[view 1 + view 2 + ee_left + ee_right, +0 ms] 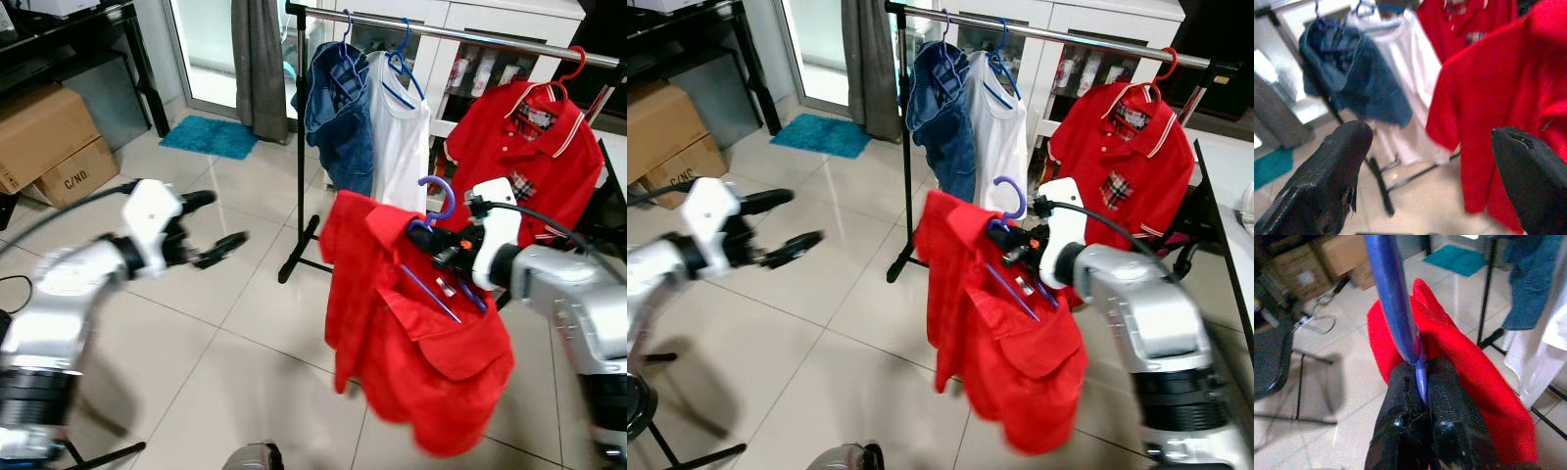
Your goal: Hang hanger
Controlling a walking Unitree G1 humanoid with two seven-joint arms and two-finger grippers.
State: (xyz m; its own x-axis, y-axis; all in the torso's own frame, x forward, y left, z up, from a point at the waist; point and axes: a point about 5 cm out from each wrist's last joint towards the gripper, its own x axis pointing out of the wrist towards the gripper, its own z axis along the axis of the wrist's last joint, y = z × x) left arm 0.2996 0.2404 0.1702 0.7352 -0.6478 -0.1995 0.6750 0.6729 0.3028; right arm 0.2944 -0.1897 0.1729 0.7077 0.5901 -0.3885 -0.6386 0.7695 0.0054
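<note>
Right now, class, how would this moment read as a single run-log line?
right gripper: shut on purple hanger carrying red shirt | left gripper: open, holding nothing | clothes rail: hanger not yet hung

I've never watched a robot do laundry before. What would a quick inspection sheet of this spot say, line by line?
Surface: pale tiled floor, glossy.
Job's things: purple hanger carrying a red shirt, held short of the clothes rail; a gap shows on the rail between the white top and the hung red polo.
Clutter: cardboard boxes and a teal mat on the floor.
Grippers: right gripper shut on the hanger's neck; left gripper open, holding nothing.
Cables: a black cable runs along the right arm.
Surroundings: denim garment on the rail, grey curtain, white cabinet behind.
</note>
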